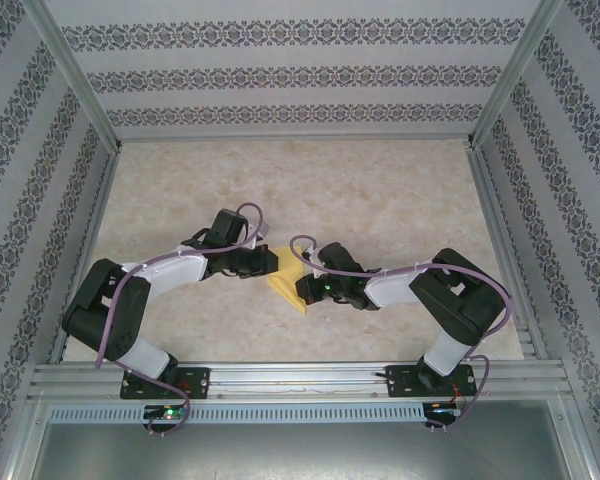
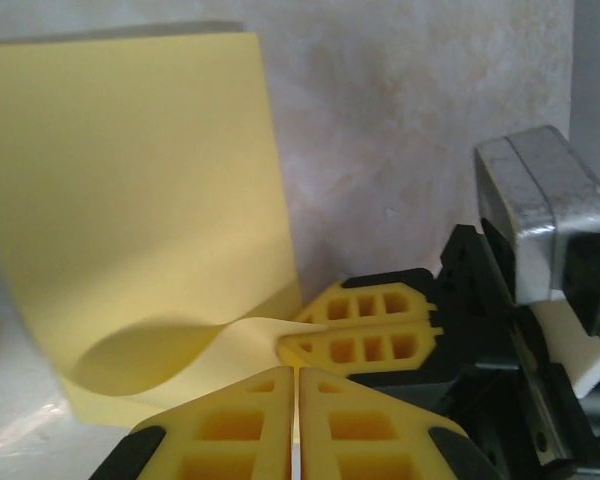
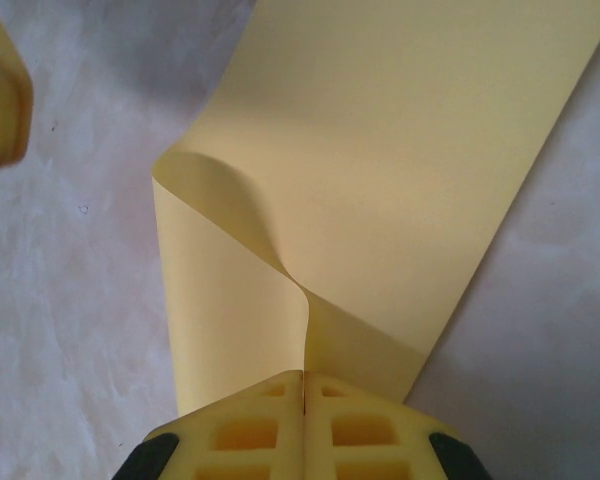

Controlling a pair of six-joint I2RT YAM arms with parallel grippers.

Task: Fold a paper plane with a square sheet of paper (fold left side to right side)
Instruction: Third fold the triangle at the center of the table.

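Between patterned walls (image 1: 280, 75), on a marbled table (image 1: 380, 190), my right gripper (image 3: 303, 385) is pinching a curled-up edge of the yellow paper (image 1: 286, 287) at mid-table, while my left gripper (image 2: 297, 380) is moving, closed, just beside it. The paper is bowing loosely, so I am judging a skewed crease or a slip likely if I pull unevenly. No writing is showing.

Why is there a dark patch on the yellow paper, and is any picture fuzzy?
Left wrist view: the paper has a lifted curl that blocks light, leaving a soft shadow underneath. Right wrist view: the same curl shades its own hollow. Top view: even light, no glare, nothing badly fuzzy.
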